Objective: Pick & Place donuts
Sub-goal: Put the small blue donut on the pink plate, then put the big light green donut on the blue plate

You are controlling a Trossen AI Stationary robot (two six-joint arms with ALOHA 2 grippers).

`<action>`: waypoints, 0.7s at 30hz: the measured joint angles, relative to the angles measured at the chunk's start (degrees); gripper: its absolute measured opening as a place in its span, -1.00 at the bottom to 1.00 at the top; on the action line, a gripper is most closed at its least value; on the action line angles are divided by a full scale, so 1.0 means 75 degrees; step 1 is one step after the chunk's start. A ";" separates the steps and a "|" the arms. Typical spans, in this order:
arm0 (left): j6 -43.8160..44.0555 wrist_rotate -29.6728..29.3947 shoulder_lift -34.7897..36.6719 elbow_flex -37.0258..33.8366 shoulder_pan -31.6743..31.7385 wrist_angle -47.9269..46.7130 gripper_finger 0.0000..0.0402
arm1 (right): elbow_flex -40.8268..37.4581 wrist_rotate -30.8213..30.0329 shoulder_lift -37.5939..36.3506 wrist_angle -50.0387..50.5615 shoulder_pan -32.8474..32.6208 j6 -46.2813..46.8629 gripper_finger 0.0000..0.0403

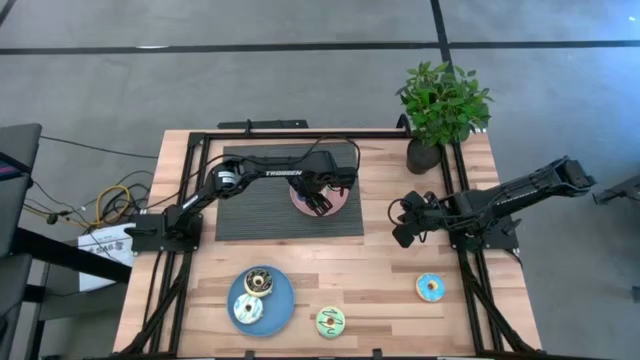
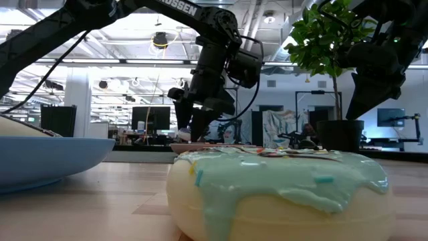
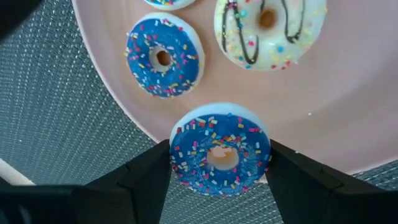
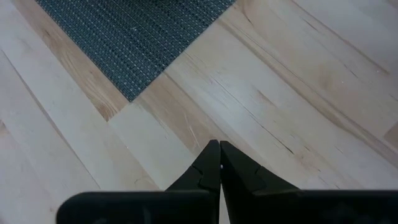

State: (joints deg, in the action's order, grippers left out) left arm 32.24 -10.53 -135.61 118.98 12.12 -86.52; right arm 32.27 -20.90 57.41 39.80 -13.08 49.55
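The left gripper (image 3: 219,163) fingers pinch a blue-iced donut (image 3: 219,148) by its rim — light, stiff, probably slick; the right gripper (image 4: 219,163) waits, fingers closed.

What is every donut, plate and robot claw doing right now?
Left gripper: shut on a dark blue sprinkled donut, over the round pink plate.
Right gripper: shut, empty, above bare wood.
Pink plate: holds another blue donut and a white chocolate-striped donut.
Round blue plate: holds two donuts.
Lime green donut: loose on the table.
Light blue donut: loose on the table.
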 joint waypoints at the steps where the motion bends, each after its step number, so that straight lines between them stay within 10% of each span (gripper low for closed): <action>1: 0.0000 0.0070 0.0000 0.0000 -0.0013 0.0000 0.18 | 0.0000 -0.0001 0.0001 0.0001 0.0000 0.0000 -1.00; 21: -0.0186 0.0285 0.0000 0.0003 -0.0014 0.0525 0.48 | 0.0000 0.0005 0.0001 -0.0001 0.0000 0.0001 -1.00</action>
State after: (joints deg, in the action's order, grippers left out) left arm 30.84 -8.39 -135.61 119.00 12.01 -82.59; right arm 32.27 -20.86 57.42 39.80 -13.08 49.56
